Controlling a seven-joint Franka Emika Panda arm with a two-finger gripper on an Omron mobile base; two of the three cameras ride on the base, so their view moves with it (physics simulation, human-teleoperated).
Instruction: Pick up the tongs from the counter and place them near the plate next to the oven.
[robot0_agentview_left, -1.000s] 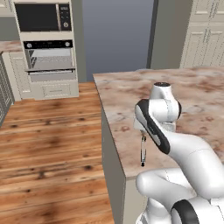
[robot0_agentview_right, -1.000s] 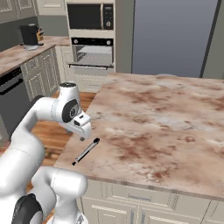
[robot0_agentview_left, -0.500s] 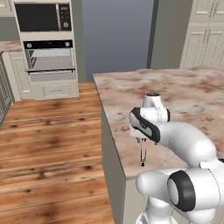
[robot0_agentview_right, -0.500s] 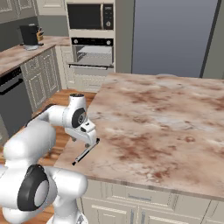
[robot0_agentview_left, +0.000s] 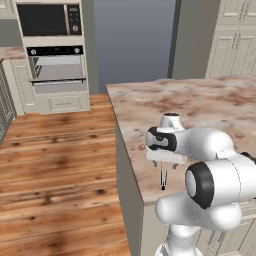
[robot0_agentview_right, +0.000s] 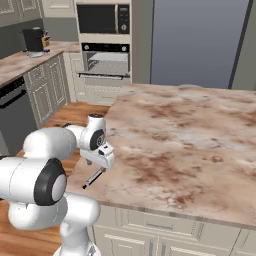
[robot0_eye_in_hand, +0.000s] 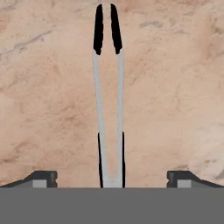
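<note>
Now hovering low at centre frame | gripper fingers spread wide, straddling the tongs | tongs lying flat on the counter

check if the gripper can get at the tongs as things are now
Probably yes. The gripper sits low over the counter with its jaws open, one fingertip either side of the tongs, which lie flat between them. Nothing lies in the way.
</note>
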